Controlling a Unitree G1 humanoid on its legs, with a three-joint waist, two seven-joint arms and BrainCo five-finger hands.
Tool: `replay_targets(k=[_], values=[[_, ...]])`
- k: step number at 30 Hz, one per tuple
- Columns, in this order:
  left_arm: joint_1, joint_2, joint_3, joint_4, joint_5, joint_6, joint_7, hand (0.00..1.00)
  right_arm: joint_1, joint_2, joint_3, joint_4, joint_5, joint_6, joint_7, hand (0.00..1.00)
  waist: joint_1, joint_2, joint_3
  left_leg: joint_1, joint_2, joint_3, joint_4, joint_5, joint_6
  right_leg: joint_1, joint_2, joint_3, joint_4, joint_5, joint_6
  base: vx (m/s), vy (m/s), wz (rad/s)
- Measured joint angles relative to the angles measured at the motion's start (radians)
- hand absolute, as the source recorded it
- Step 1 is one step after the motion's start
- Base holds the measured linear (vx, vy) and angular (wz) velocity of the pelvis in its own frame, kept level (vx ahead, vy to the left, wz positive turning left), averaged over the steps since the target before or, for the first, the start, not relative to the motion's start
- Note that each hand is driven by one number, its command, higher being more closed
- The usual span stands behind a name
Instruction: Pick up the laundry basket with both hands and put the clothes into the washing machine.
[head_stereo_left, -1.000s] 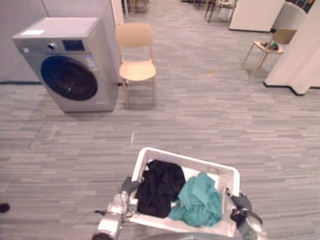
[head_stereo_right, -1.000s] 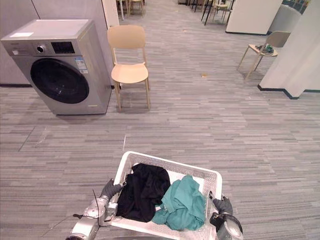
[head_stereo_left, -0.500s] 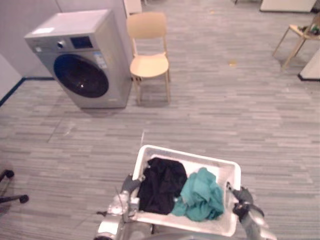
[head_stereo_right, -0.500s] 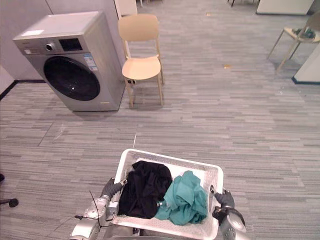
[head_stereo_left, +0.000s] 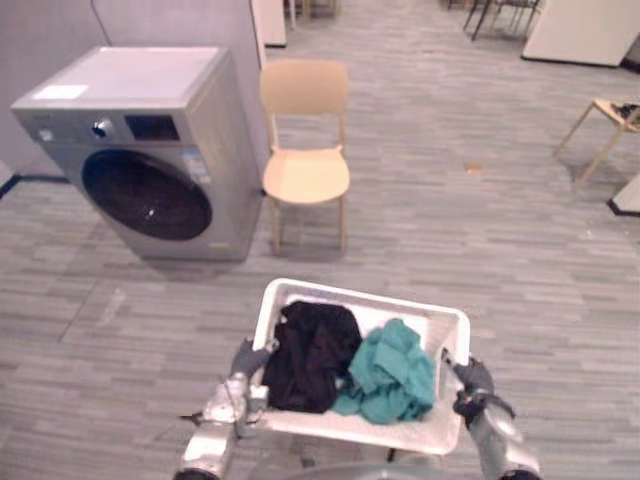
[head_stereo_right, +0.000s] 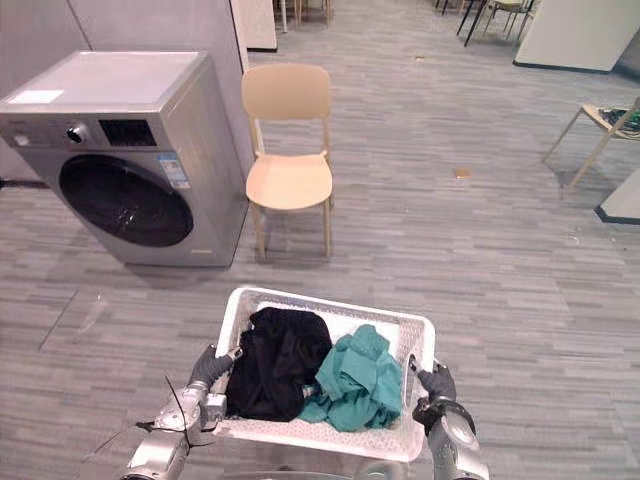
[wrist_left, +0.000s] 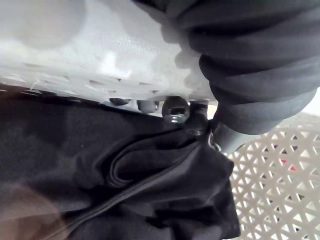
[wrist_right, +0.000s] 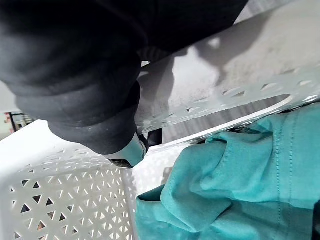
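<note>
Left eye view: laundry basket (head_stereo_left: 365, 296) up off the floor, gripped at its ends by left hand (head_stereo_left: 243, 362) and right hand (head_stereo_left: 474, 384); black garment (head_stereo_left: 312, 352) and teal garment (head_stereo_left: 392, 368) inside.
Right eye view: washing machine (head_stereo_right: 120, 170) ahead-left, door seemingly closed.
Left wrist view: fingertips (wrist_left: 175, 109) hooked on the rim.
Right wrist view: likewise.
Pickup done; approach, door, loading left.

There is one washing machine (head_stereo_right: 120, 150) and one laundry basket (head_stereo_right: 330, 303). The basket holds two garments (a black garment (head_stereo_right: 275, 360) and a teal garment (head_stereo_right: 355, 385)). More than two chairs can be counted, a near chair (head_stereo_right: 290, 180) and farther chairs.
</note>
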Motion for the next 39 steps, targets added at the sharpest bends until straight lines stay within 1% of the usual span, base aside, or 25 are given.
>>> replay_targets(k=[2,4,5,6,7,9,10,11,12,14,16,18,21,22,23,24,25,26,29,30,32,33,35,37,39], values=[[-0.008,0.007,0.003,-0.001,0.001,-0.002,-0.001,1.00,0.004,0.021,-0.015,-0.008,-0.001,0.004,0.000,1.00,0.006,0.000,-0.004,0.047,0.026,0.012,0.003,-0.086,-0.035,0.002,0.048,-0.024,-0.479,0.126,0.043,0.46,-0.162,0.17],[0.005,0.013,0.003,0.003,0.002,-0.002,-0.010,1.00,0.005,0.020,-0.011,-0.005,-0.003,0.008,0.000,1.00,-0.001,-0.026,-0.013,0.099,0.032,-0.002,0.000,-0.145,-0.065,-0.003,0.067,0.049,-0.548,0.242,0.065,0.38,-0.217,0.21],[0.009,0.003,0.004,0.003,0.002,0.001,-0.010,1.00,0.007,0.011,-0.011,-0.005,-0.004,0.014,-0.001,1.00,0.003,-0.024,-0.022,0.117,0.051,-0.010,0.002,-0.163,-0.075,0.003,0.088,0.069,-0.533,0.276,0.046,0.50,-0.283,0.27],[0.010,-0.014,-0.001,0.003,0.002,0.004,-0.014,1.00,0.015,-0.004,-0.016,-0.010,-0.004,0.022,-0.001,1.00,0.001,0.008,-0.036,0.130,0.093,-0.032,0.004,-0.182,-0.087,-0.004,0.128,0.075,-0.482,0.287,0.023,0.53,-0.272,0.36],[0.010,-0.032,-0.001,0.004,0.002,0.004,-0.014,1.00,0.013,-0.017,-0.019,-0.012,-0.004,0.021,-0.001,1.00,0.000,0.034,-0.047,0.122,0.121,-0.053,0.038,-0.178,-0.092,-0.011,0.147,0.049,-0.434,0.237,-0.018,0.53,-0.261,0.44],[0.012,-0.039,0.000,0.009,0.003,0.007,-0.012,1.00,0.017,-0.021,-0.021,-0.011,-0.004,0.025,0.000,1.00,-0.016,0.050,-0.052,0.044,0.167,-0.088,0.247,-0.149,-0.100,0.025,0.164,0.001,-0.401,0.173,-0.040,0.57,-0.319,0.47],[0.012,-0.040,0.002,0.009,0.003,0.012,-0.012,1.00,0.022,-0.020,-0.019,-0.013,-0.004,0.026,0.000,1.00,-0.021,0.059,-0.047,-0.015,0.188,-0.102,0.410,-0.102,-0.126,0.068,0.181,-0.024,-0.407,0.141,-0.043,0.62,-0.357,0.56],[0.019,-0.046,0.003,0.009,0.006,0.015,-0.013,1.00,0.040,-0.021,-0.019,-0.026,-0.003,0.027,-0.001,1.00,-0.021,0.082,-0.034,-0.123,0.242,-0.108,0.673,0.020,-0.146,0.160,0.225,-0.049,-0.449,0.116,-0.053,0.40,-0.203,0.37],[0.030,-0.050,0.003,0.009,0.006,0.015,-0.014,1.00,0.049,-0.022,-0.016,-0.033,-0.004,0.027,-0.001,1.00,-0.017,0.092,-0.028,-0.168,0.270,-0.108,0.801,0.052,-0.162,0.210,0.248,-0.059,-0.471,0.107,-0.063,0.49,-0.183,0.16],[0.065,-0.053,0.001,0.011,0.012,0.015,-0.019,1.00,0.079,-0.022,-0.009,-0.036,-0.004,0.025,-0.002,1.00,0.006,0.077,-0.018,-0.271,0.292,-0.049,1.011,0.042,-0.146,0.350,0.270,-0.055,-0.543,0.073,-0.082,0.47,-0.110,-0.01],[0.068,-0.052,-0.009,0.012,0.013,0.015,-0.019,1.00,0.083,-0.022,-0.014,-0.033,-0.003,0.024,-0.006,1.00,0.007,0.059,-0.020,-0.379,0.294,0.027,0.916,0.006,-0.096,0.438,0.265,-0.059,-0.636,0.071,-0.072,0.42,-0.101,0.09],[0.065,-0.051,-0.013,0.013,0.013,0.015,-0.018,1.00,0.060,-0.024,-0.015,0.000,0.000,0.022,-0.010,1.00,0.008,0.044,-0.019,-0.424,0.277,0.059,0.667,0.003,-0.093,0.465,0.244,-0.057,-0.667,0.083,-0.051,0.45,-0.001,-0.08],[0.058,-0.038,-0.030,0.041,0.012,0.016,-0.016,1.00,0.053,-0.025,-0.008,0.030,0.002,0.028,-0.022,1.00,0.011,0.017,-0.004,-0.413,0.234,0.054,0.158,0.054,-0.158,0.506,0.193,-0.033,-0.688,0.078,-0.035,0.48,0.161,-0.20],[0.055,-0.040,-0.036,0.050,0.012,0.018,-0.016,1.00,0.058,-0.028,-0.014,0.038,0.002,0.028,-0.022,1.00,0.009,0.021,-0.003,-0.402,0.228,0.027,-0.006,0.078,-0.198,0.534,0.186,-0.027,-0.697,0.063,0.004,0.41,0.233,-0.16],[0.046,-0.039,-0.052,0.057,0.013,0.025,-0.016,1.00,0.060,-0.031,-0.022,0.050,0.003,0.028,-0.023,1.00,0.008,0.033,-0.003,-0.395,0.244,0.025,-0.061,0.091,-0.185,0.573,0.183,-0.023,-0.703,0.030,0.058,0.43,0.271,-0.14],[0.038,-0.038,-0.056,0.072,0.013,0.025,-0.016,1.00,0.063,-0.035,-0.024,0.050,0.003,0.028,-0.024,1.00,0.008,0.043,-0.005,-0.391,0.255,0.040,-0.072,0.101,-0.171,0.596,0.183,-0.019,-0.704,0.015,0.081,0.45,0.366,-0.17],[0.021,-0.040,-0.059,0.104,0.012,0.028,-0.013,1.00,0.069,-0.033,-0.024,0.054,0.002,0.030,-0.030,1.00,0.009,0.038,-0.012,-0.382,0.262,0.074,-0.037,0.224,-0.139,0.627,0.158,-0.008,-0.701,-0.019,0.119,0.49,0.465,-0.35],[0.017,-0.025,-0.063,0.101,0.012,0.032,-0.008,1.00,0.071,-0.016,-0.025,0.053,0.003,0.037,-0.031,1.00,0.011,-0.002,-0.056,-0.431,0.224,0.123,0.062,0.276,-0.127,0.613,0.091,0.007,-0.683,-0.056,0.167,0.48,0.465,-0.33],[-0.016,-0.011,-0.071,0.099,0.012,0.033,-0.004,1.00,0.060,0.000,-0.034,0.058,0.009,0.023,-0.039,1.00,0.007,-0.059,-0.080,-0.481,0.157,0.179,0.156,0.196,-0.075,0.569,-0.017,0.034,-0.641,-0.033,0.195,0.36,0.328,-0.20],[-0.025,-0.009,-0.075,0.097,0.012,0.033,-0.001,1.00,0.046,-0.002,-0.038,0.065,0.009,0.025,-0.040,1.00,0.008,-0.054,-0.082,-0.475,0.139,0.207,0.171,0.168,-0.052,0.523,-0.054,0.060,-0.562,0.017,0.194,0.41,0.420,-0.39],[-0.026,0.002,-0.081,0.089,0.012,0.034,0.001,1.00,0.046,0.008,-0.044,0.068,0.010,0.023,-0.040,1.00,0.005,-0.047,-0.080,-0.418,0.109,0.235,0.149,0.124,-0.027,0.432,-0.105,0.091,-0.362,0.115,0.146,0.43,0.477,-0.28],[-0.026,0.016,-0.088,0.088,0.012,0.035,0.002,1.00,0.060,0.015,-0.046,0.068,0.010,0.022,-0.040,1.00,0.004,-0.040,-0.074,-0.340,0.086,0.250,0.099,0.106,-0.019,0.340,-0.139,0.105,-0.150,0.190,0.060,0.43,0.443,-0.17],[-0.032,0.021,-0.086,0.068,0.002,0.032,0.007,1.00,0.055,0.012,-0.038,0.039,0.010,0.017,-0.038,1.00,0.003,-0.027,-0.067,-0.244,0.061,0.250,0.031,0.107,-0.011,0.235,-0.146,0.074,0.096,0.138,0.029,0.34,0.302,-0.03],[-0.037,0.024,-0.084,0.050,0.002,0.033,0.006,1.00,0.055,0.014,-0.038,0.032,0.016,0.009,-0.038,1.00,0.002,-0.020,-0.060,-0.180,0.036,0.243,-0.028,0.105,-0.015,0.185,-0.142,0.024,0.153,0.085,0.019,0.27,0.181,0.10],[-0.052,0.031,-0.083,0.043,0.002,0.032,0.005,1.00,0.054,0.015,-0.039,-0.001,0.020,0.006,-0.039,1.00,-0.004,-0.018,-0.058,-0.133,0.020,0.243,-0.073,0.106,-0.014,0.114,-0.105,-0.017,0.083,0.020,0.050,0.25,0.085,0.13]])
